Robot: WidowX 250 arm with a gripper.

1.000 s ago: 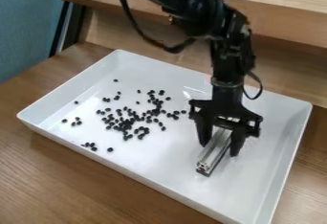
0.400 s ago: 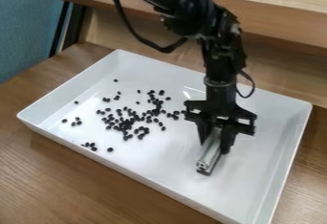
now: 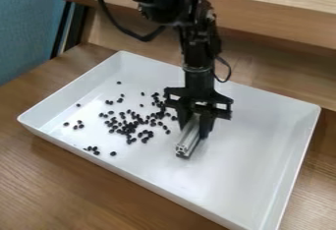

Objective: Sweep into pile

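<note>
While black beans (image 3: pixel 125 126) lie scattered in a white tray (image 3: pixel 256 145), many in a loose cluster, others apart toward one end, a gripper (image 3: pixel 194 133) hangs just beside them, its fingers grasping a metal bar (image 3: pixel 185 145) inside the tray, wooden table (image 3: pixel 72 185) beneath.

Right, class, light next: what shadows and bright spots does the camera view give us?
Camera view: soft shadow on the brown wooden table along the near wall of the white rectangular tray; camera view: dimmer recess beneath the wooden shelf; camera view: silver grooved metal bar bright between dark jaws.
</note>
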